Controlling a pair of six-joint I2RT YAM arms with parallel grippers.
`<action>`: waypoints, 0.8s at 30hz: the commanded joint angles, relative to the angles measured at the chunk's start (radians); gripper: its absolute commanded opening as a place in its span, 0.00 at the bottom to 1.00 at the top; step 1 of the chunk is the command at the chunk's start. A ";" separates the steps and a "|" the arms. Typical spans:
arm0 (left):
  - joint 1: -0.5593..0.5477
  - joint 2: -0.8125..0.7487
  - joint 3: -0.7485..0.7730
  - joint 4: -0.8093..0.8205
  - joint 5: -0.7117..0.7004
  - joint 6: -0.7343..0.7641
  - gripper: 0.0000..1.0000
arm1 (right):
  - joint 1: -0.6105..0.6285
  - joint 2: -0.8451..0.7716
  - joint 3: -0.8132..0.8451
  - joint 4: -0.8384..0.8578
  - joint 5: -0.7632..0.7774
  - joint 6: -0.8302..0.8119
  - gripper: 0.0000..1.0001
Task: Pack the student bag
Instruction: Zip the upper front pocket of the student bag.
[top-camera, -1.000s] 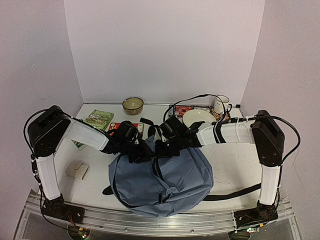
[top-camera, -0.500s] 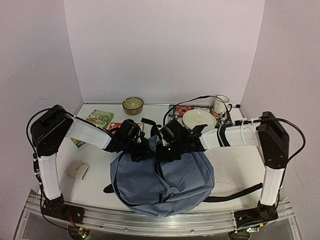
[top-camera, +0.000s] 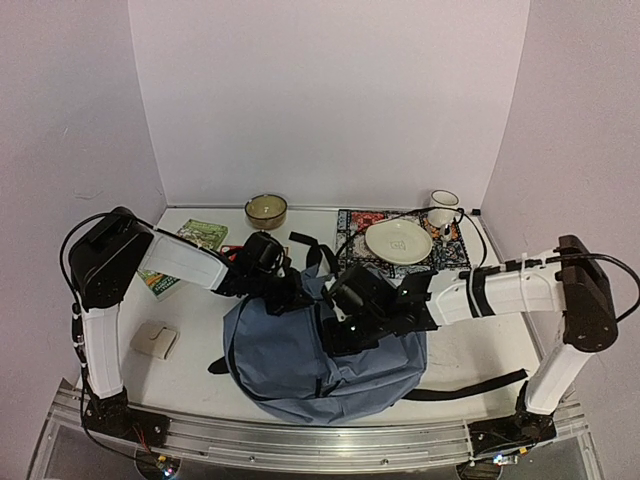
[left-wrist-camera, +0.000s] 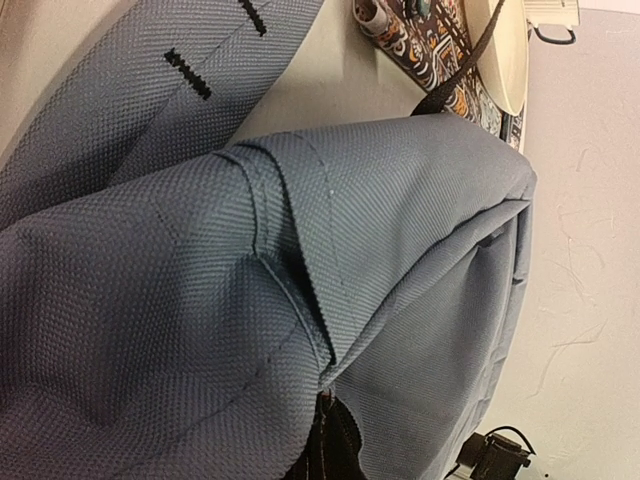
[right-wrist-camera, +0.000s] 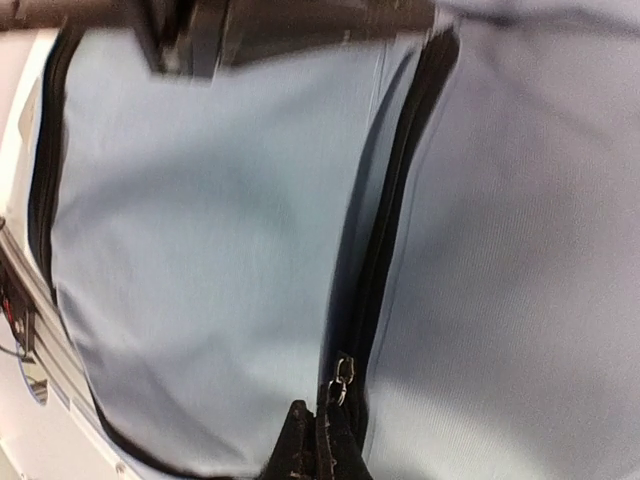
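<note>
The blue-grey student bag (top-camera: 350, 362) lies in the middle of the table near the front edge. It fills the left wrist view (left-wrist-camera: 150, 330) and the right wrist view (right-wrist-camera: 200, 250). My left gripper (top-camera: 289, 298) is at the bag's far left top and is shut on a fold of its fabric (left-wrist-camera: 328, 440). My right gripper (top-camera: 339, 336) is over the middle of the bag and is shut on the metal pull (right-wrist-camera: 342, 378) of the black zipper (right-wrist-camera: 395, 200). The zipper runs away from the fingertips (right-wrist-camera: 300, 440).
A brown bowl (top-camera: 266, 209), a cream plate (top-camera: 398, 240) on a patterned mat (top-camera: 352, 222) and a white mug (top-camera: 441, 208) stand at the back. A green book (top-camera: 196, 240) lies back left, a beige pad (top-camera: 154, 340) front left. A black strap (top-camera: 470, 385) trails right.
My right arm has swung toward the near edge, drawing the zipper pull along the bag's middle. My left gripper kept its hold and shifted slightly right. The bag's top has shifted.
</note>
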 joint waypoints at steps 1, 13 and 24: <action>0.029 0.019 0.070 0.000 -0.076 0.032 0.00 | 0.061 -0.077 -0.050 -0.092 -0.007 0.056 0.00; 0.058 0.044 0.120 -0.031 -0.097 0.045 0.00 | 0.174 -0.108 -0.176 -0.103 -0.003 0.162 0.00; 0.046 -0.061 0.095 -0.048 -0.052 0.122 0.27 | 0.175 -0.077 0.005 -0.226 0.162 0.066 0.24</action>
